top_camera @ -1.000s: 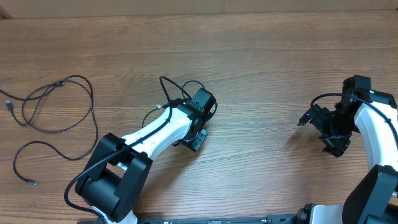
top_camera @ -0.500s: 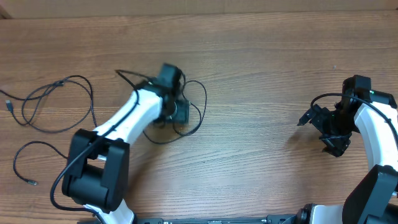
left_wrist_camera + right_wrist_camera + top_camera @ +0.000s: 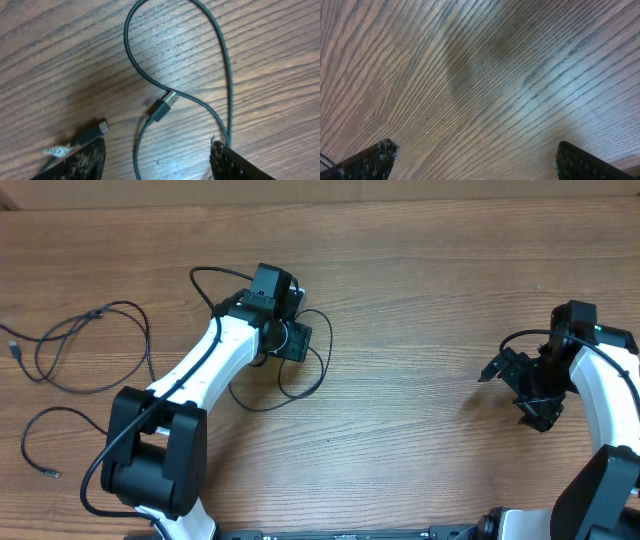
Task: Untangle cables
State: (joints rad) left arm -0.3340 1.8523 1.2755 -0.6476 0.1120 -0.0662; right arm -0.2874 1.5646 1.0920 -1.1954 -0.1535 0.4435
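One thin black cable [image 3: 327,358] loops on the wood around my left gripper [image 3: 296,340]. In the left wrist view its silver-tipped USB plug [image 3: 164,106] lies just outside the loop. A smaller plug [image 3: 93,133] rests by the left finger [image 3: 75,161]. My left gripper [image 3: 157,161] is open, and a strand of the cable [image 3: 137,150] lies on the table between its fingers. Another strand passes the right finger's tip [image 3: 226,150]. Other cables [image 3: 147,340] lie loosely at the far left. My right gripper [image 3: 514,390] [image 3: 475,162] is open over bare wood.
The left arm [image 3: 200,380] stretches diagonally from its base [image 3: 150,470] across the left half of the wooden table [image 3: 420,290]. The right arm [image 3: 600,390] stands at the right edge with its own thick black cable.
My left arm has swung left and toward the back, and the cable has gone with it and now lies as a wider loop. The right arm has not moved.
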